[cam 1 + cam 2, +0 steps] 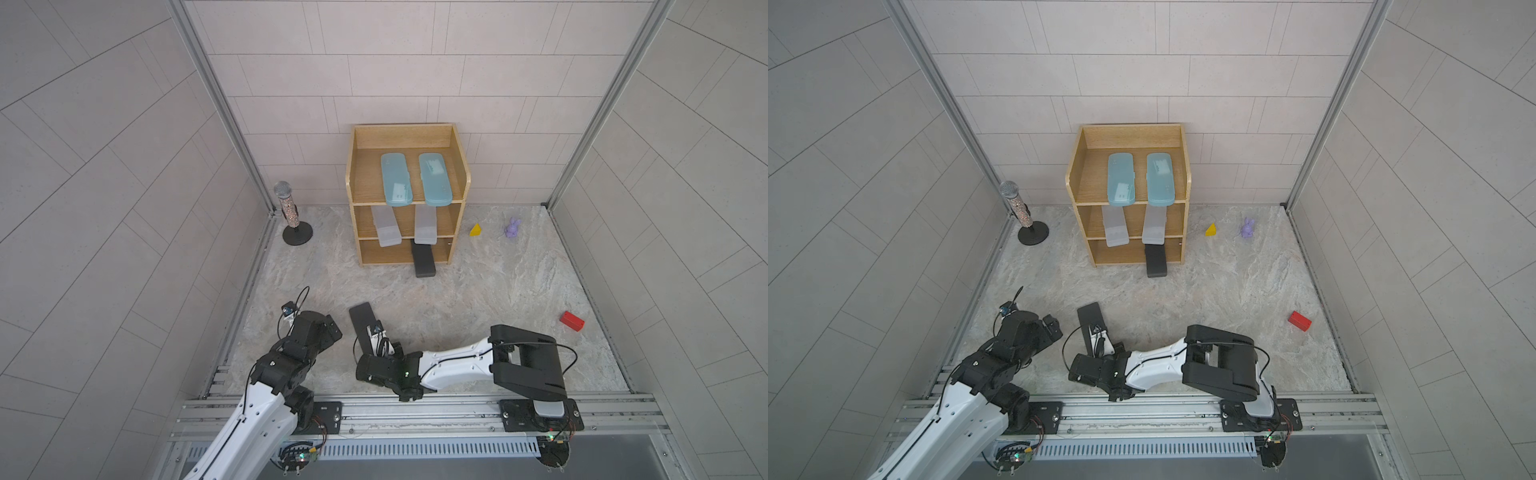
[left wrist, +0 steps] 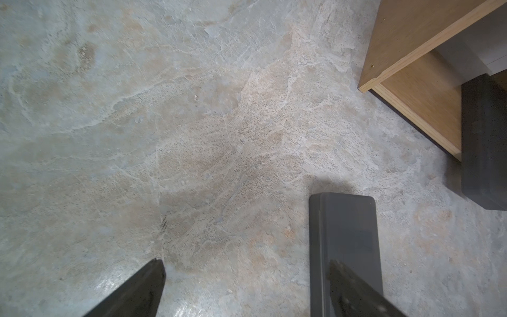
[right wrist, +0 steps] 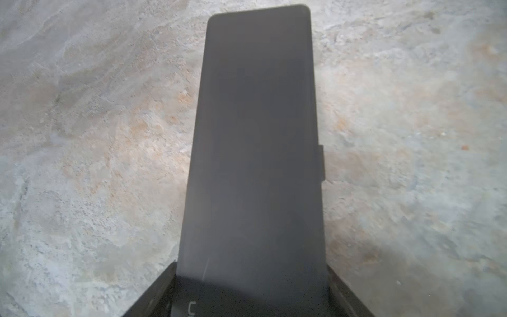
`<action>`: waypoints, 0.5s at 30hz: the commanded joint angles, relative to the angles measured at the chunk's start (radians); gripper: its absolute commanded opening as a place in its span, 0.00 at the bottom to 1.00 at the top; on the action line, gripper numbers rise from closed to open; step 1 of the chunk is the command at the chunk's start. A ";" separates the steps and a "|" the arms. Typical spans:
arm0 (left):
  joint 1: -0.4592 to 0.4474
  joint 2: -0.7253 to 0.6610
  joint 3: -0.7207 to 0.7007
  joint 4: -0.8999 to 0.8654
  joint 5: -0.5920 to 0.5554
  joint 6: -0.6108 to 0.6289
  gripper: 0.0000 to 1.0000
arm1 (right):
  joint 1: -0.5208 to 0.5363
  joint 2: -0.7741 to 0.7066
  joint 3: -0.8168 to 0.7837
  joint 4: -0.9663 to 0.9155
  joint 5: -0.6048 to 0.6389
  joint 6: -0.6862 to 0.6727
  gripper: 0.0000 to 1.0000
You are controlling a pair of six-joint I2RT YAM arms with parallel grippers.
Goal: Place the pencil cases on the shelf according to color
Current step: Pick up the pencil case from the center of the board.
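Left gripper [image 2: 245, 262]: jaws apart with nothing between them, above the bare table [image 1: 478, 291], just to the left of the near black case [image 1: 360, 316].
Right gripper [image 3: 252, 266]: closed on the near end of the near black case; in the right wrist view a finger [image 3: 162, 285] sits against each long edge.
Near black case: reaches from the right gripper away toward the shelf [image 1: 415, 137], with its far end free; whether that end rests on the table I cannot tell. It is well apart from the shelf.
Red block [image 1: 572, 321]: on the table, far to the right.
Far black case [image 1: 424, 262]: in the right half of the shelf's bottom tier, its front end out on the table.
Grey cases: left one [image 1: 385, 228] and right one [image 1: 426, 226] side by side on the middle tier, both sticking out past the front edge.
Blue cases: left one [image 1: 397, 178] and right one [image 1: 435, 178] side by side on the top tier between the raised side panels, both overhanging the front edge.
Shelf: against the back wall, open front facing the arms.
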 commanded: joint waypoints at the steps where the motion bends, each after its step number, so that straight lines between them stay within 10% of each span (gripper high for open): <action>1: 0.007 -0.012 -0.016 0.014 0.003 0.012 1.00 | 0.003 -0.060 -0.084 -0.083 0.043 0.022 0.43; 15: 0.007 0.030 -0.016 0.091 0.074 0.004 1.00 | -0.124 -0.265 -0.150 0.064 0.060 -0.069 0.43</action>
